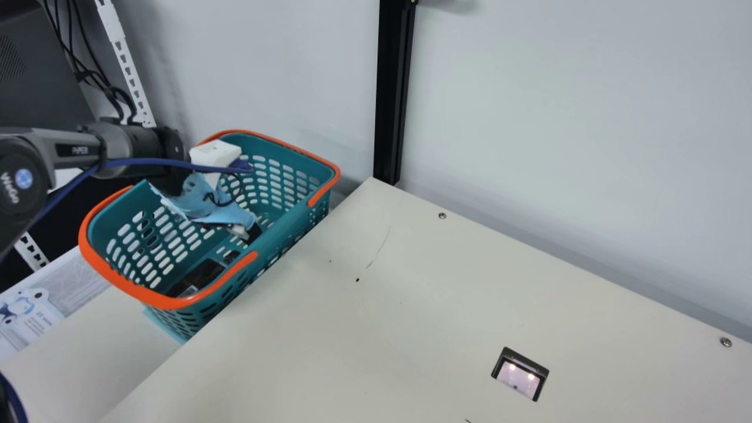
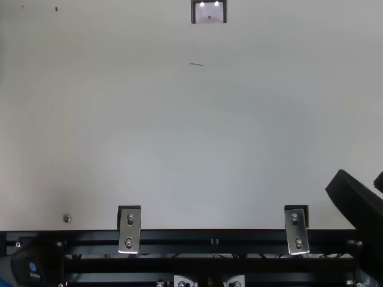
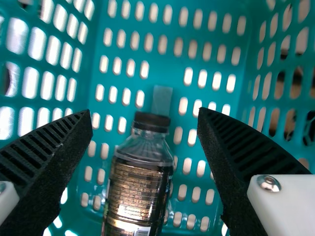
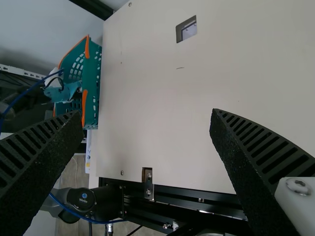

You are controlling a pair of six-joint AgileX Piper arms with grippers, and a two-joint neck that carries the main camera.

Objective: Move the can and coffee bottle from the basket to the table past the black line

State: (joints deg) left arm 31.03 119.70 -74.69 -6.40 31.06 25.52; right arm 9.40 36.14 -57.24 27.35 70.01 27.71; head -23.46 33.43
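Observation:
My left gripper (image 1: 249,230) reaches down inside the teal basket (image 1: 288,220) with orange handles, at the left in the main view. In the left wrist view that gripper (image 3: 146,123) stands open, and the coffee bottle (image 3: 138,189) with its black cap lies on the basket floor (image 3: 162,59) between and below the fingers, not held. A dark item (image 1: 202,276) lies at the basket's near end; what it is I cannot tell. My right gripper (image 2: 374,182) is at the top view's right edge; in the right wrist view it (image 4: 147,118) is open over the table, holding nothing.
The cream table (image 1: 382,329) lies right of the basket, with a square cutout (image 1: 520,376) in it. A black post (image 1: 395,94) stands against the wall behind. Black rails (image 2: 209,239) with metal brackets run along the table's edge. A blue cable hangs along the left arm.

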